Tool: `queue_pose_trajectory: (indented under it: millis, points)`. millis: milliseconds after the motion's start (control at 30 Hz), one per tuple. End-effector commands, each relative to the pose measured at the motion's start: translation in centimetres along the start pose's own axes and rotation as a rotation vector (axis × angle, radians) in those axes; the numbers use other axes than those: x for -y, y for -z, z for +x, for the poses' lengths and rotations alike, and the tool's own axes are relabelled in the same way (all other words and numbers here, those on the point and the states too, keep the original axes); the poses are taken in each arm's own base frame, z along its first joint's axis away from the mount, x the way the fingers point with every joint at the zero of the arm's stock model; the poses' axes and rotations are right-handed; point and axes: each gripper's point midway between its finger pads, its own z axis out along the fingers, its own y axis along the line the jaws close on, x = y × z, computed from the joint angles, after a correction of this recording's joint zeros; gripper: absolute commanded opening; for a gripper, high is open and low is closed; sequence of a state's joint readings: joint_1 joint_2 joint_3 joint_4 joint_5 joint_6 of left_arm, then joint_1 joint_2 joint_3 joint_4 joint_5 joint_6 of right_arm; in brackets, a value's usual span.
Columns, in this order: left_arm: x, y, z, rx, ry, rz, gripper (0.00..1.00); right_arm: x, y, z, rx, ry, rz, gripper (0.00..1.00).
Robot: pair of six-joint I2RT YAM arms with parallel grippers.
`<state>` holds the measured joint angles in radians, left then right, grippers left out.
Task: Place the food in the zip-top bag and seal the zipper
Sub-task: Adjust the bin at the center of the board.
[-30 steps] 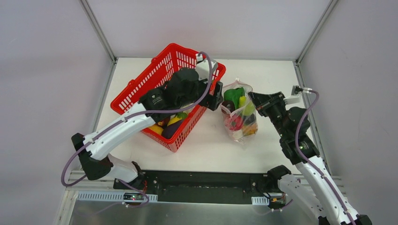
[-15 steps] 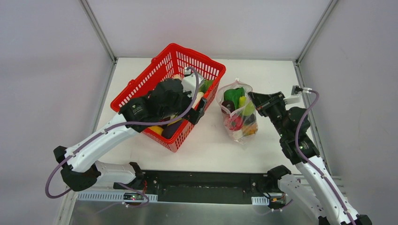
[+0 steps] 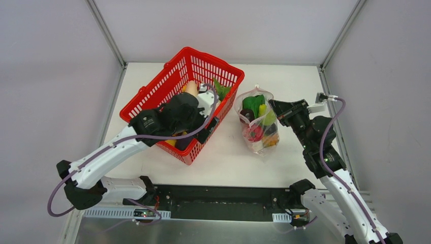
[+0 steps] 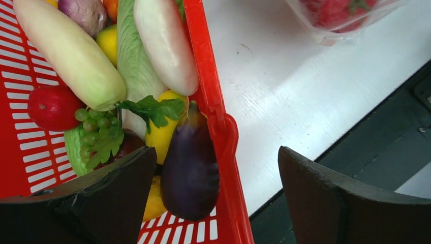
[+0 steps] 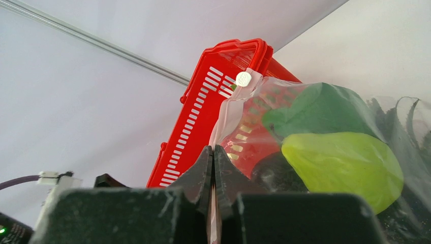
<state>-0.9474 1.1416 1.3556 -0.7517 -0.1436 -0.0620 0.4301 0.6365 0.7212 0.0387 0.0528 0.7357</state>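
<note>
— What does your left wrist camera give you that the overhead one can't?
— The overhead view has the arm in the way. From the wrist you see your left end effector [image 4: 214,155] spread wide above the basket [image 4: 203,61] rim, with the eggplant [image 4: 190,168] directly below.
— And the bag?
— The bag [image 3: 258,122] stands on the desk [image 3: 284,76] just right of the basket, and your right end effector [image 5: 213,152] is clamped on its mouth edge.

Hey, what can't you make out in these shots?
Top view: much of the red basket's contents, hidden under the left arm.
Left wrist view: the zip-top bag, cut off by the top edge.
Right wrist view: the zipper's state, covered where the fingers pinch it.
</note>
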Motion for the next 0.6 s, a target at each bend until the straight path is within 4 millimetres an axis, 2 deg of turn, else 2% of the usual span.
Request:
queue_pose_trajectory:
  millis: [0, 133, 267, 367, 467, 567]
  points:
    - [-1.3, -1.3, 0.6, -0.091, -0.033, -0.083, 0.9, -2.5, 0.3, -1.6, 0.052, 0.007, -0.077, 0.0]
    - [-2.5, -2.1, 1.0, -0.12, -0.043, -0.164, 0.89, -2.6, 0.4, -1.8, 0.056, 0.015, -0.077, 0.0]
    - [-3.7, -2.2, 0.6, -0.068, -0.021, -0.24, 0.9, -2.4, 0.4, -1.8, 0.058, 0.019, -0.072, 0.0]
    - [-4.8, -1.6, 0.3, -0.025, 0.032, -0.295, 0.94, -2.4, 0.4, -1.7, 0.056, 0.023, -0.071, 0.0]
    - [-4.6, -0.9, -0.6, 0.051, 0.114, -0.228, 0.97, -2.2, 0.5, -1.7, 0.057, 0.029, -0.067, 0.0]
    - [-6.3, 0.1, -0.6, 0.111, 0.211, -0.27, 0.99, -2.2, 0.5, -1.7, 0.059, 0.029, -0.066, 0.0]
